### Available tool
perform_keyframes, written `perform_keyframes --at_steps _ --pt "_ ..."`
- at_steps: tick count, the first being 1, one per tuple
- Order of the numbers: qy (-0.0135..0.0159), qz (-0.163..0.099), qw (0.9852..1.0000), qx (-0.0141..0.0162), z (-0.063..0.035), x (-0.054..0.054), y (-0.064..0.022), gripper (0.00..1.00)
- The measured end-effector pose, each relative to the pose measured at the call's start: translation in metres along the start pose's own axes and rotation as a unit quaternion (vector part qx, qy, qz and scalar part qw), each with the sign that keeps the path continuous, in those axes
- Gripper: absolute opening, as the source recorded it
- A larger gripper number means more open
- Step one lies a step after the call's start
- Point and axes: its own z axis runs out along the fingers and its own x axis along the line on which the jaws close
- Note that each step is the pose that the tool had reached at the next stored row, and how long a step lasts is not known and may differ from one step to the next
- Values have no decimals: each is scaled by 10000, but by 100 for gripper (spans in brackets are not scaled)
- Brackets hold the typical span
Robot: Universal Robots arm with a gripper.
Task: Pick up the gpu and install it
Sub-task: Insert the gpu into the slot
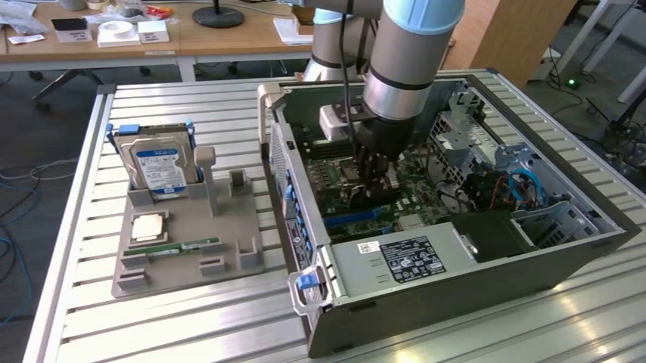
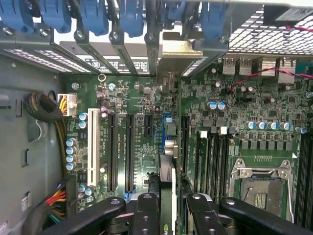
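Being clamped edge-on between the fingers (image 2: 146, 215) of the gripper (image 2: 168, 218), the gpu (image 2: 167, 176) is being held upright inside the open computer case (image 1: 565, 249), close above the long slots (image 2: 129, 152) of the motherboard (image 2: 146, 98).

Table (image 1: 181, 325): silvery metal, built of long parallel slats, seen in the exterior view. Two things are carried directly on it. An open computer case (image 1: 485, 276) is laid on its side on the slats. A gray parts holder (image 1: 187, 261) is set just beside the case, on the exterior view's left of it. Bare slats are seen on the camera side of the case.
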Motion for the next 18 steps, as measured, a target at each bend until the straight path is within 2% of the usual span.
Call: perform_keyframes --at_steps 18 --pt "1 0 10000 0 8 0 91 26"
